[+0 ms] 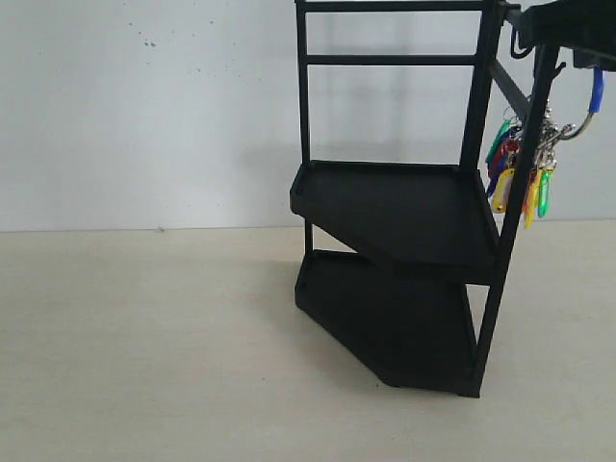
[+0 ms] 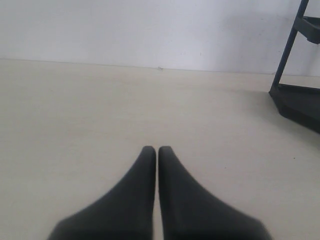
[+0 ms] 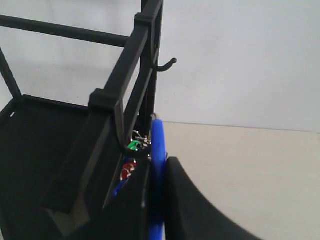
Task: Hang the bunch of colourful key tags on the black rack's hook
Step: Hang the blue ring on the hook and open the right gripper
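Observation:
The black rack (image 1: 395, 212) stands right of centre on the table. My right gripper (image 1: 589, 60) is at its top right corner, shut on the blue-sleeved ring (image 1: 597, 89) of the colourful key tag bunch (image 1: 525, 173). The tags dangle beside the rack's right post. In the right wrist view the ring's blue sleeve (image 3: 158, 145) is pinched between the fingers of the right gripper (image 3: 159, 165), right next to a small hook (image 3: 131, 149) on the rail. Whether the ring sits on that hook is unclear. My left gripper (image 2: 157, 150) is shut and empty, low over the table.
A second hook (image 3: 167, 64) sticks out further along the rail. The rack's foot and lower tray (image 2: 300, 102) show at the edge of the left wrist view. A white wall stands behind the pale table (image 1: 144, 346).

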